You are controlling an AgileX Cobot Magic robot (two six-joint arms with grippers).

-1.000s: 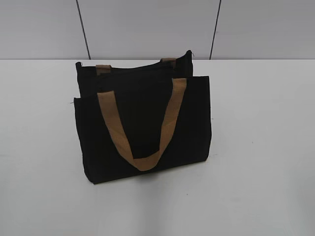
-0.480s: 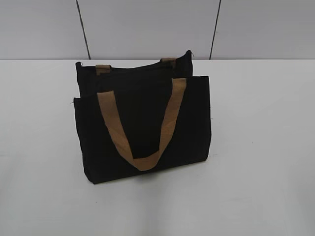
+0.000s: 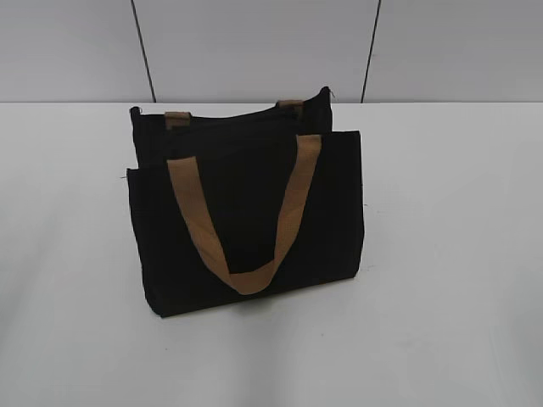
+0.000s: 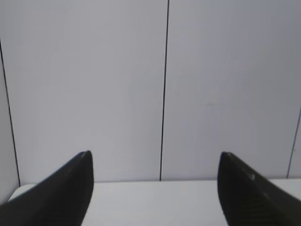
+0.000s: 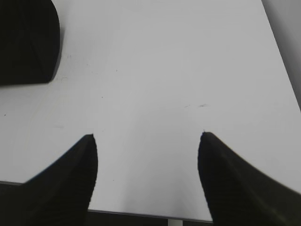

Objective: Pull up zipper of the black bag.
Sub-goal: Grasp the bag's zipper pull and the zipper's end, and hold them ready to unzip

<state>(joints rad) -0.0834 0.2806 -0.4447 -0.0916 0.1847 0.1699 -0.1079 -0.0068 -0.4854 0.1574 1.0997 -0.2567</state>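
The black bag [image 3: 246, 216] stands upright in the middle of the white table in the exterior view. Its tan front handle [image 3: 242, 220] hangs down over the front panel; the tan ends of the back handle [image 3: 178, 118] show at the top edge. The zipper slider is not visible. A black corner of the bag shows at the top left of the right wrist view [image 5: 26, 42]. My left gripper [image 4: 155, 188] is open and empty, facing the grey wall. My right gripper [image 5: 148, 176] is open and empty over bare table. Neither gripper shows in the exterior view.
The white table [image 3: 450, 254] lies around the bag. A grey panelled wall [image 3: 254, 47] stands behind it. The table's edge [image 5: 141, 214] runs between my right fingers, and its right edge [image 5: 282, 61] slants at the right of that view.
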